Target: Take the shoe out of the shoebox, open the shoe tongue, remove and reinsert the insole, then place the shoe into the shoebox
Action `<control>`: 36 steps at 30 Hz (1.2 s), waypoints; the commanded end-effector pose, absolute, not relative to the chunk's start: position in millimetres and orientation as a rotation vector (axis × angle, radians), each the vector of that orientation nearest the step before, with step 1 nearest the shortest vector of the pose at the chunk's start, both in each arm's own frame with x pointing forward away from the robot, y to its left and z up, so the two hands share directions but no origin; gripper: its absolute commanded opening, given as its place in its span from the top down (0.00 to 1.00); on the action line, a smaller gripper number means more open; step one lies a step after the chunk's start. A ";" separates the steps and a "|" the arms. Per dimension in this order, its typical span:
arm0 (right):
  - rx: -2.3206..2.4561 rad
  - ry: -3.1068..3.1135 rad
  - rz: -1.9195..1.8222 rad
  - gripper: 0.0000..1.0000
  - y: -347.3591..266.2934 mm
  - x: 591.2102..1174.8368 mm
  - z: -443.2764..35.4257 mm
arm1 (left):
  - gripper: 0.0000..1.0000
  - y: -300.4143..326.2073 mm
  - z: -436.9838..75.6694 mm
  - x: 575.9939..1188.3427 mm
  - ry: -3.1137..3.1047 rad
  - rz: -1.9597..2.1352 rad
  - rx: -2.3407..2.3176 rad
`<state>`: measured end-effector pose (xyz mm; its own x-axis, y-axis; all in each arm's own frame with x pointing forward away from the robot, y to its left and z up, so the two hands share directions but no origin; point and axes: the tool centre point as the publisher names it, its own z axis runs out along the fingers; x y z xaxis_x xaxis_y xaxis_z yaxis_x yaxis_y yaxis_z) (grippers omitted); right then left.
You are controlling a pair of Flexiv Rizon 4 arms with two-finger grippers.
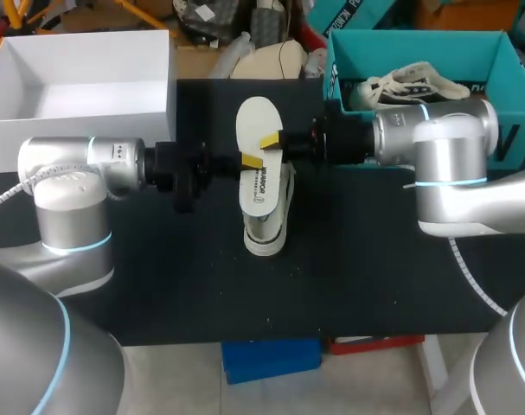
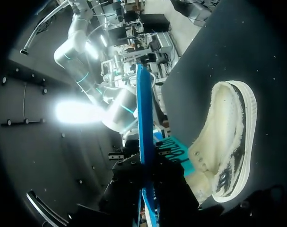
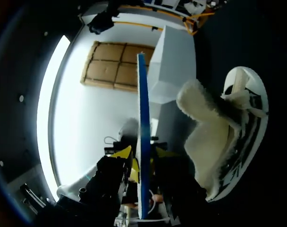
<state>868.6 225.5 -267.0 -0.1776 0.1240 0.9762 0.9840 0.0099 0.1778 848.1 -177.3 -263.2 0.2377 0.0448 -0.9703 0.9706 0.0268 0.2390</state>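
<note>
Shoe (image 1: 266, 226) sits mid-table (image 1: 374, 277), unheld, fleece-lined mouth open. Just above it hangs the insole (image 1: 256, 125), out of the shoe, white face up. Left gripper (image 1: 250, 162) and right gripper (image 1: 272, 140) each clamp an opposite edge; both wrist views show it edge-on between the fingers. Far right: teal box (image 1: 504, 60) with a second shoe. Far left: white box (image 1: 80, 112).

Risks: the arms pulling unevenly could buckle the insole or slip a grip. On reinsertion the fleece may snag it, and the loose shoe could slide.
</note>
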 end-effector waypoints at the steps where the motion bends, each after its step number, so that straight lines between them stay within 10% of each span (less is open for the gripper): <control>1: -1.284 -1.474 -1.303 0.00 213.1 856.2 -258.2 | 1.00 -172.1 -257.0 840.3 1.102 -0.995 1.344; 36: -1.482 -1.794 -1.183 0.00 117.4 781.1 -238.5 | 1.00 -125.6 -274.3 766.4 1.444 -0.951 1.609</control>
